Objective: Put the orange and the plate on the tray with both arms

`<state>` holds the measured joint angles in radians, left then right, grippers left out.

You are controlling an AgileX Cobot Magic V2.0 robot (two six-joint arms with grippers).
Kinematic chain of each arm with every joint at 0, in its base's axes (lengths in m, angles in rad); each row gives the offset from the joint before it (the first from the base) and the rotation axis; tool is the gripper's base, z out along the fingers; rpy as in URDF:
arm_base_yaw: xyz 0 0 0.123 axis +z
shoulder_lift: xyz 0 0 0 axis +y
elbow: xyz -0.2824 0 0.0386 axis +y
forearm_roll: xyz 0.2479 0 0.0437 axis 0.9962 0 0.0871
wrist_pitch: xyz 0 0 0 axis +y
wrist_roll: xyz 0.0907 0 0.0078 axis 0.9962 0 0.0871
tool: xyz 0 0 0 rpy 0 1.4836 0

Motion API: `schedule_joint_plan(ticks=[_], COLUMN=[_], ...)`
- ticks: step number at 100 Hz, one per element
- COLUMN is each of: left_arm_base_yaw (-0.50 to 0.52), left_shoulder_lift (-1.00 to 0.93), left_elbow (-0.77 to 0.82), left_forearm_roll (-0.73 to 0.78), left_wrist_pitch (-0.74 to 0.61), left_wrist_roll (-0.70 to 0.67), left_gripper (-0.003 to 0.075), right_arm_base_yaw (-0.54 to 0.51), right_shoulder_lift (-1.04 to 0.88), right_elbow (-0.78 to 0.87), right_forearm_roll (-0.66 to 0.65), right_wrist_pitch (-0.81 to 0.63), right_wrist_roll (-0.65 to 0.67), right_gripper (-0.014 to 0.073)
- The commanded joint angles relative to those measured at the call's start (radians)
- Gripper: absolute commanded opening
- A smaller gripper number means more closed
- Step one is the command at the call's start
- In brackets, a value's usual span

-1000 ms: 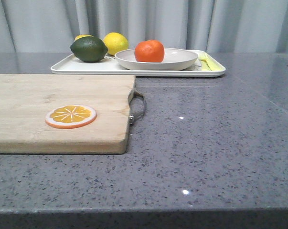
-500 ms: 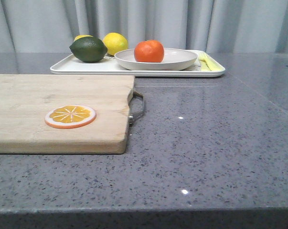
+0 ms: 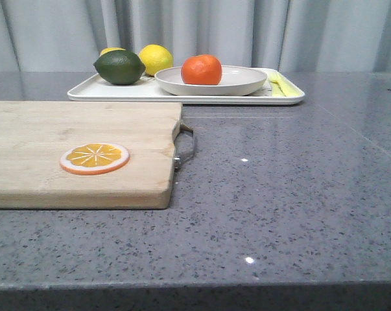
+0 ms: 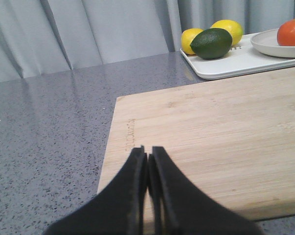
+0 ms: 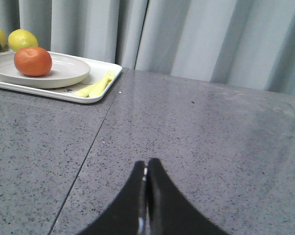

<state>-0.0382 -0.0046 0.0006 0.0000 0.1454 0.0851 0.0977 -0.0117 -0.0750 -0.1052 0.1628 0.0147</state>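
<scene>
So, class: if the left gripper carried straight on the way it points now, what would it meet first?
Probably the wooden cutting board: the shut left gripper points over it. Depth is unclear, so it might pass above.

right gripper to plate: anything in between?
Just bare table, seen in the right wrist view. The shut right gripper faces open countertop up to the tray; the plate sits on it, holding the orange.
</scene>
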Motion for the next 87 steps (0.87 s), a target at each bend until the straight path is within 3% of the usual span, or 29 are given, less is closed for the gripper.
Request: schedule_joint_plan(ticks=[1, 16, 87], left_arm_base_yaw=[0.001, 0.001, 0.001], left_shoulder_lift=[-0.034, -0.034, -0.034], left_elbow=[0.010, 0.010, 0.010], left_forearm_roll=[0.000, 0.000, 0.000], left_wrist_pitch=[-0.072, -0.072, -0.072], left_wrist_roll=[-0.009, -0.009, -0.009], left_gripper=[-0.0020, -0.0020, -0.0020], right_arm_base_yaw=[-0.008, -0.008, -0.008], right_shoulder_lift=[-0.010, -0.010, -0.010], right_elbow=[0.015, 0.082, 0.081], right_forearm_roll=[0.009, 0.031, 0.031], right_wrist_pitch=[-0.155, -0.246, -0.228], right_wrist_roll=[0.010, 0.010, 0.010], right_gripper=[-0.0069, -0.0069, -0.0069])
